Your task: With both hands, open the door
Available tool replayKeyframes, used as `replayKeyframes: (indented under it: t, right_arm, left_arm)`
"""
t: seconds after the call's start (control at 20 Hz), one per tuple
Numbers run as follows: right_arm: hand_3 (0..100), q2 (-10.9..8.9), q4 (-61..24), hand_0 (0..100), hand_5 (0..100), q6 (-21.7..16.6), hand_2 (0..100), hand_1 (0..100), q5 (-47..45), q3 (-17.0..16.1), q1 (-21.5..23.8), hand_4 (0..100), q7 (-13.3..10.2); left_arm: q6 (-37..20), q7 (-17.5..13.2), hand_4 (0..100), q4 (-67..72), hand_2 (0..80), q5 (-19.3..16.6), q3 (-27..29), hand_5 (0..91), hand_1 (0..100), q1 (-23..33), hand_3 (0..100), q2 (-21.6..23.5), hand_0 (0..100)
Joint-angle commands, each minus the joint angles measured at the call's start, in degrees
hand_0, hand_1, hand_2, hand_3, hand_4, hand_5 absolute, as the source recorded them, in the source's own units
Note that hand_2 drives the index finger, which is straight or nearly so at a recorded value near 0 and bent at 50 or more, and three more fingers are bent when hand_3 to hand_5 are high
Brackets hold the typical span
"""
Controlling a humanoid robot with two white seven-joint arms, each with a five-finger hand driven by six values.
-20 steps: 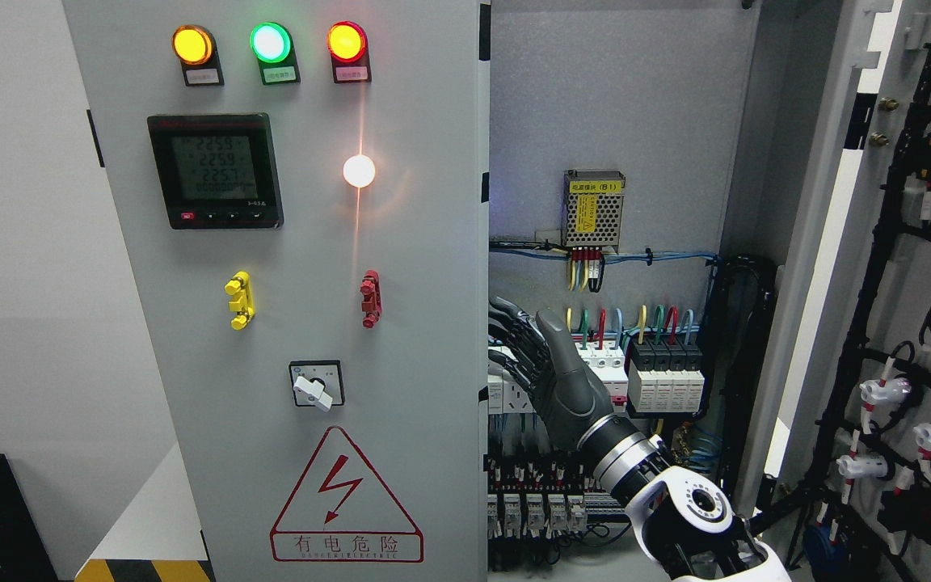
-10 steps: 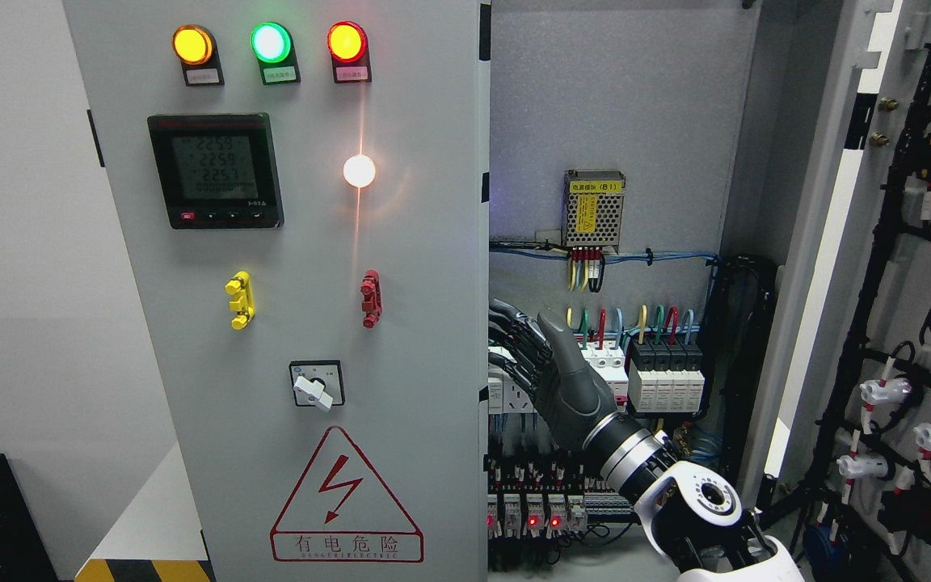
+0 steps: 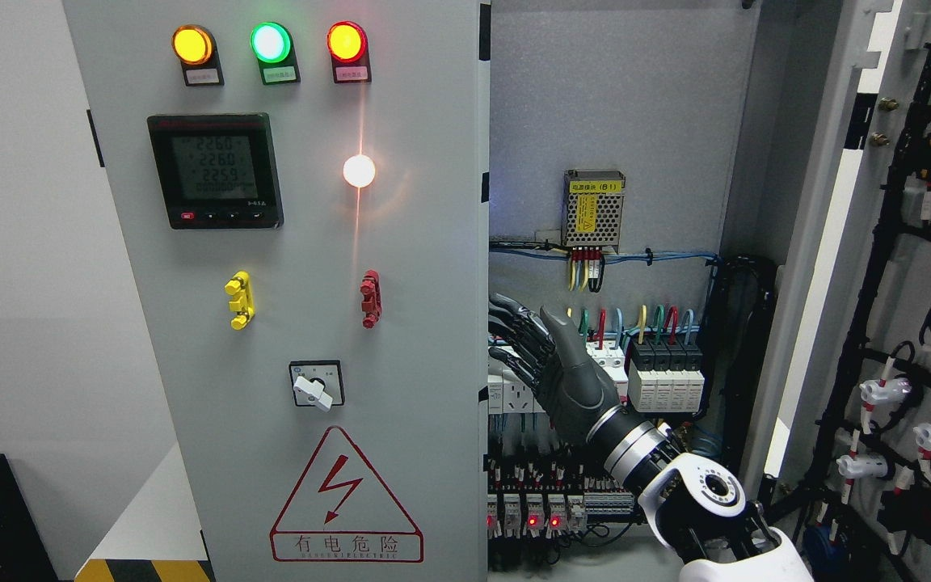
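The right hand [image 3: 553, 364] reached up from the lower right into the open cabinet [image 3: 619, 105], its dark fingers [image 3: 514, 311] stretched out and slightly fanned, holding nothing, their tips at or just behind the inner edge of the left door [image 3: 312, 242]; whether they touched that edge could not be told. Its silver wrist and white forearm ran back toward the bottom right corner. Directly behind the hand, inside the cabinet, sat a row of circuit breakers [image 3: 663, 376], white ones partly hidden by the palm and black ones to their right, with yellow, green, red and blue wires rising from their tops. Above them a perforated metal power supply [image 3: 593, 208] with a yellow label was mounted on the grey back wall, blue cables running sideways beneath it. Below the hand stood a lower row of small modules [image 3: 534, 513], several showing red lights. The left door remained closed, filling the picture's left half; it carried three lit indicator lamps [image 3: 270, 42], yellow, green and red, a digital meter [image 3: 215, 170], a glowing white lamp [image 3: 359, 170], a yellow handle [image 3: 239, 300], a red handle [image 3: 369, 298], a rotary switch [image 3: 316, 384] and a red hazard triangle [image 3: 344, 497]. The right door [image 3: 918, 323] stood swung open at the far right, its inside lined with black wiring and white connectors.
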Motion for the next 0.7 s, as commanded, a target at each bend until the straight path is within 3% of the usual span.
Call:
replayKeyframes:
  t: [0.0,0.45,0.6,0.65]
  right_arm:
    - [0,-0.15,0.84,19,0,0.06,0,0,0.0,0.13,-0.32,0,1.03]
    - [0,-0.15,0.84,19,0,1.99,0,0,-0.18,-0.05,-0.93,0,1.47]
    - [0,-0.15,0.84,19,0,2.08,0,0,-0.09,-0.05,-0.93,0,5.94]
    - [0,-0.15,0.93,19,0,2.08,0,0,-0.01,-0.05,-0.93,0,6.39]
  left_arm:
    - [-0.01,-0.02,0,0.0,0.0,0.01,0.53,0.0,0,0.0,0,0.0,0]
    - [-0.01,-0.02,0,0.0,0.0,-0.08,0.53,0.0,0,0.0,0,0.0,0]
    - [-0.01,-0.02,0,0.0,0.0,0.01,0.53,0.0,0,0.0,0,0.0,0]
    - [-0.01,-0.02,0,0.0,0.0,0.01,0.53,0.0,0,0.0,0,0.0,0]
